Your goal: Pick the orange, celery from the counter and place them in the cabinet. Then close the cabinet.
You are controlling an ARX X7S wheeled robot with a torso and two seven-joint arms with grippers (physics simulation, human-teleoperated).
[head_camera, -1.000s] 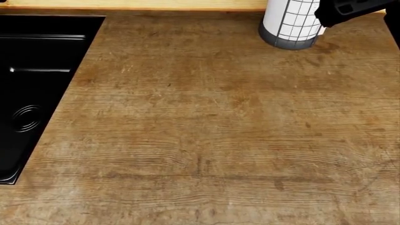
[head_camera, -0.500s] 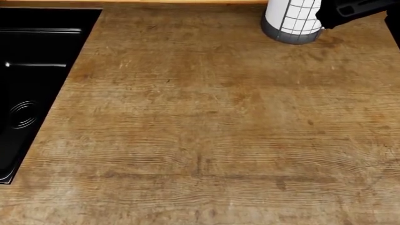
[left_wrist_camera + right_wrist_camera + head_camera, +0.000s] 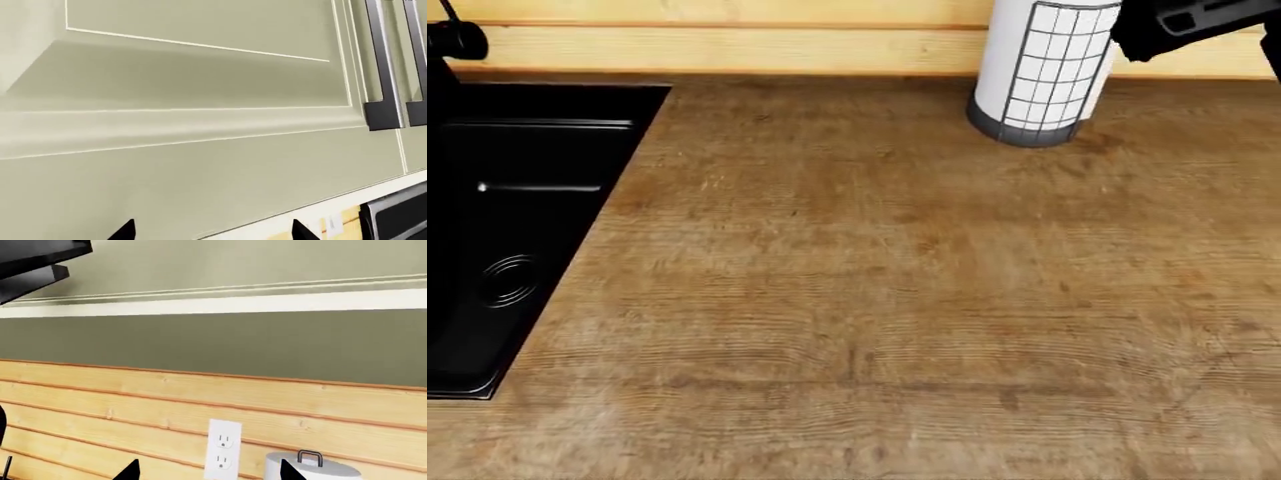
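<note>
Left gripper (image 3: 210,231): its two dark fingertips are showing at the near edge of the left wrist view, standing apart with nothing between them, so the jaws are reading as released and empty.
Left wrist view: the camera is facing a cream panelled cabinet door (image 3: 200,75) with metal bar handles (image 3: 383,70) at one side; a strip of wooden wall and a dark appliance edge are peeking in at one corner.
Head view: the counter (image 3: 881,300) is filling the frame, bare wood grain from its back edge to its front edge; a black sink (image 3: 507,230) is sitting along its left edge, and a white grid-patterned canister is standing at its back edge, toward the right.
Right arm: a dark part of it is hanging over the counter's back right corner, just beside the canister.
Right gripper (image 3: 210,471): fingertips are spread and holding nothing.
Right wrist view: plank backsplash (image 3: 167,405), a wall outlet (image 3: 223,447) and the canister's lid are showing.
Orange and celery: neither is appearing in any view, so their direction, the celery's long axis and the nearer arm cannot be judged.
Next need: probably looking elsewhere along the counter first.
</note>
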